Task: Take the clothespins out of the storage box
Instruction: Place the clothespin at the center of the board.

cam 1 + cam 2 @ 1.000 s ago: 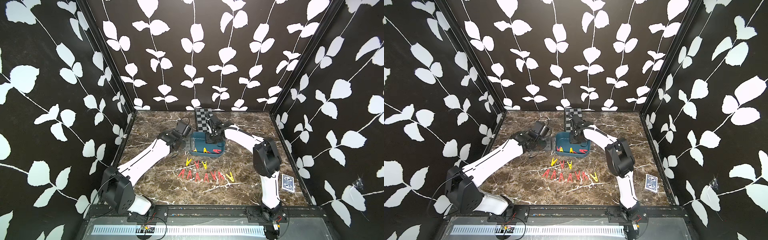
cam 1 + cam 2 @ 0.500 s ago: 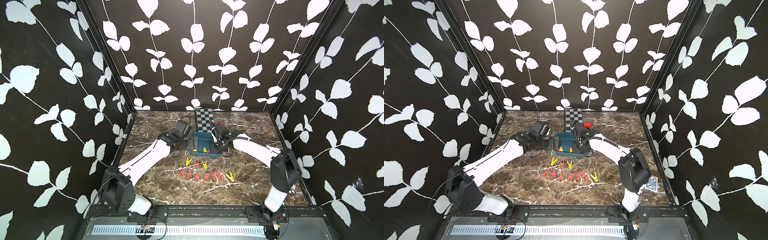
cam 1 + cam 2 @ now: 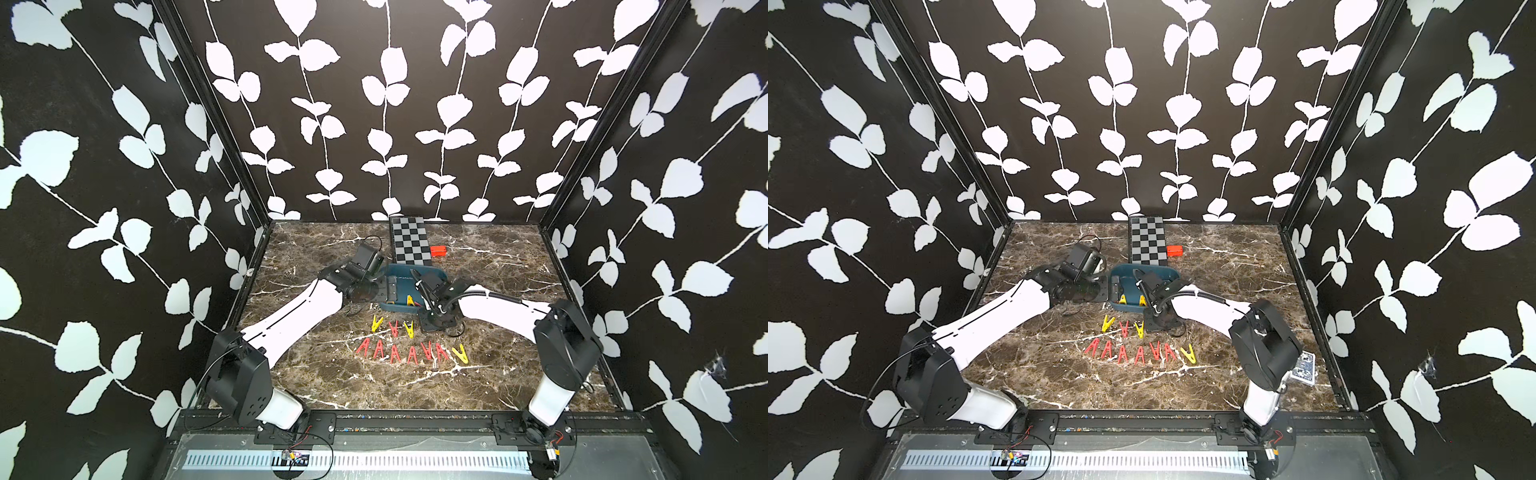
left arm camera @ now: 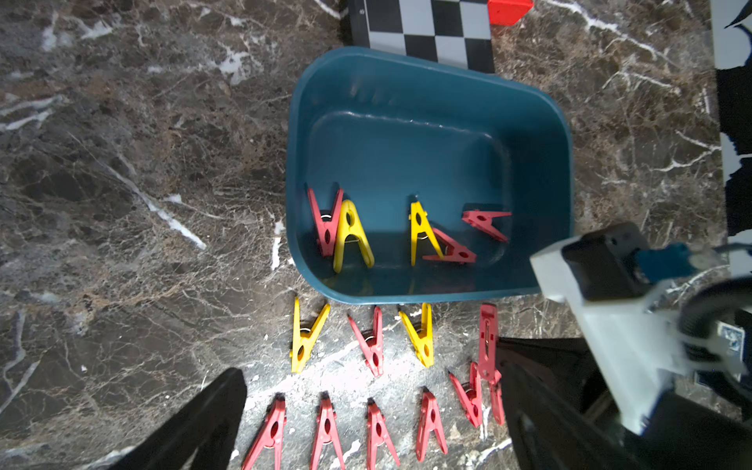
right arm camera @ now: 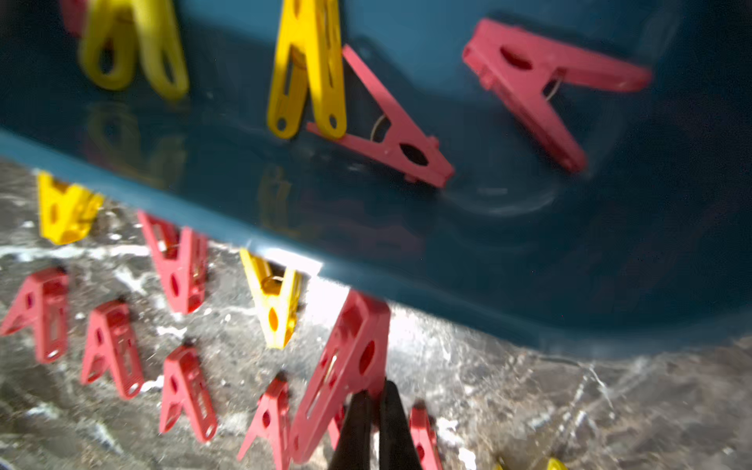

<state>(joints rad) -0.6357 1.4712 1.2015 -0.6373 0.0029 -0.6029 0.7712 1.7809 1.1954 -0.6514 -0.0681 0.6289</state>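
Right claw clamped tight on a red plastic clothespin, just outside the teal plastic storage box!
Left claw gapes wide, empty, beside the box; five pins lie inside, rows of clothespins on the brown marble tabletop.

Checkered board, black and grey, flat at table's rear; orange-red block just beside it; blue patterned card pack (partly hidden); brown marble tabletop; leaf-print walls.

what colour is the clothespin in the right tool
Red. The clothespin pinched in the right tool shows best in the right wrist view.
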